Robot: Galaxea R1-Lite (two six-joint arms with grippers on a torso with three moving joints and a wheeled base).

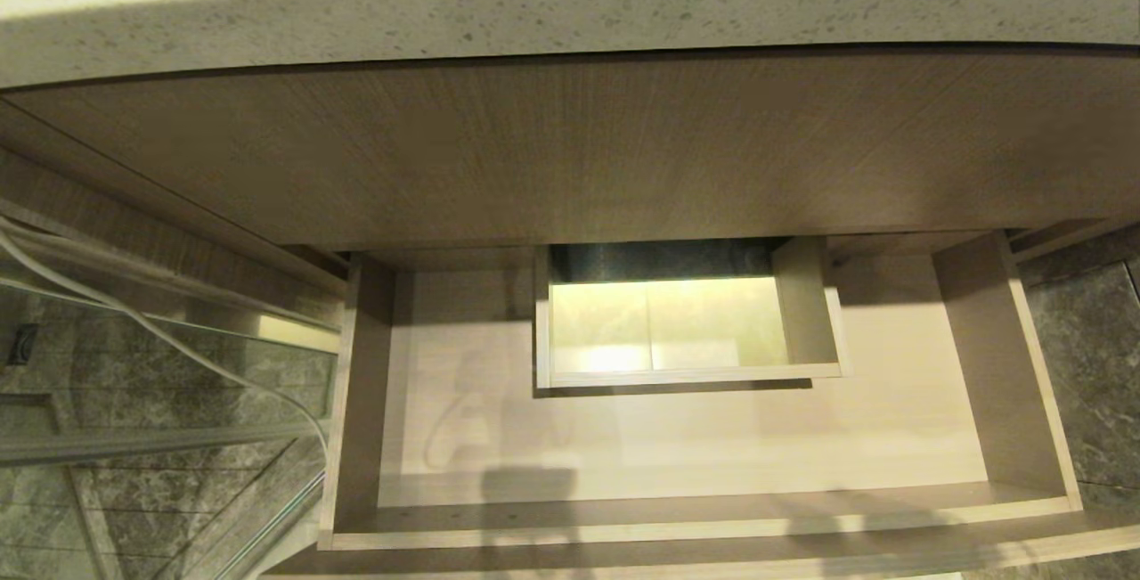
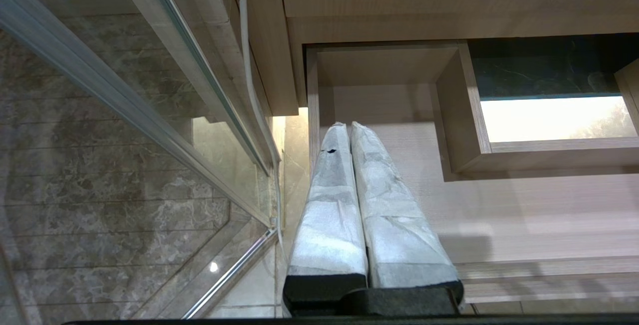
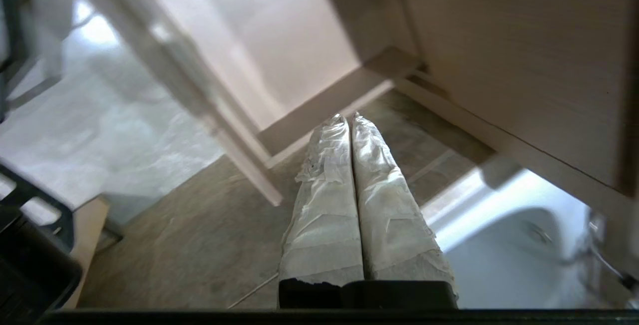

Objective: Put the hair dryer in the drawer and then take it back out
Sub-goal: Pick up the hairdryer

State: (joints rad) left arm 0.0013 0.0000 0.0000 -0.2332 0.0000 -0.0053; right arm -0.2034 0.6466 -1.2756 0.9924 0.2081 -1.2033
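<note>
The drawer [image 1: 695, 437] stands pulled out below the counter, a wide shallow light wood-grain box with a bare floor and a boxed cutout [image 1: 686, 322] at the middle of its back. The hair dryer is out of view in every frame. My left gripper [image 2: 349, 125] hangs shut and empty over the drawer's left rear part [image 2: 524, 210], its taped fingers [image 2: 329, 200] pressed together. Outside the drawer's right front corner [image 3: 339, 95], above the floor tiles, my right gripper [image 3: 348, 116] is shut on nothing. Neither gripper shows in the head view.
A speckled stone countertop [image 1: 570, 19] and a tall wood-grain panel [image 1: 570, 143] overhang the drawer. A glass partition [image 1: 134, 384] with a white cable [image 1: 134, 313] stands to the left. A white fixture [image 3: 524, 255] lies low on the right, and a black frame [image 3: 30, 255] across the view from it.
</note>
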